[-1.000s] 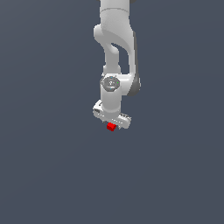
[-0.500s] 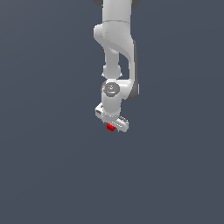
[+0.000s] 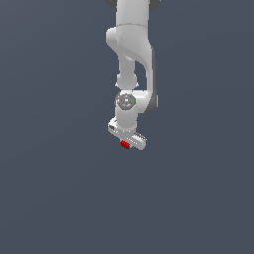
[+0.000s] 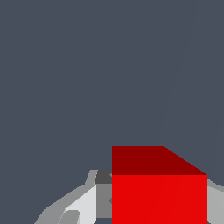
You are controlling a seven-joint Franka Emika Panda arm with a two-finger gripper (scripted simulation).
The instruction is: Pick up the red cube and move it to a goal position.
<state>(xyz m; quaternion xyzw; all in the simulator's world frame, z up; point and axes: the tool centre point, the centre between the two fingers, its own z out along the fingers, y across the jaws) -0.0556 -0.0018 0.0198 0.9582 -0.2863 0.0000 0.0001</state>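
Note:
The red cube shows as a small red patch right under the white hand of my arm in the exterior view. In the wrist view the red cube fills the space between the two grey fingers, whose pads lie against its sides. My gripper is shut on the red cube; in the wrist view the gripper has most of its fingers hidden behind the cube. The hand is tilted, its side toward the exterior view's right being lower.
A plain dark grey surface fills both views. The white arm reaches down from the top of the exterior view. No other object shows.
The hand still sits tilted. The upper arm has shifted a little toward the exterior view's right. The cube has stayed between the fingers, at nearly the same spot.

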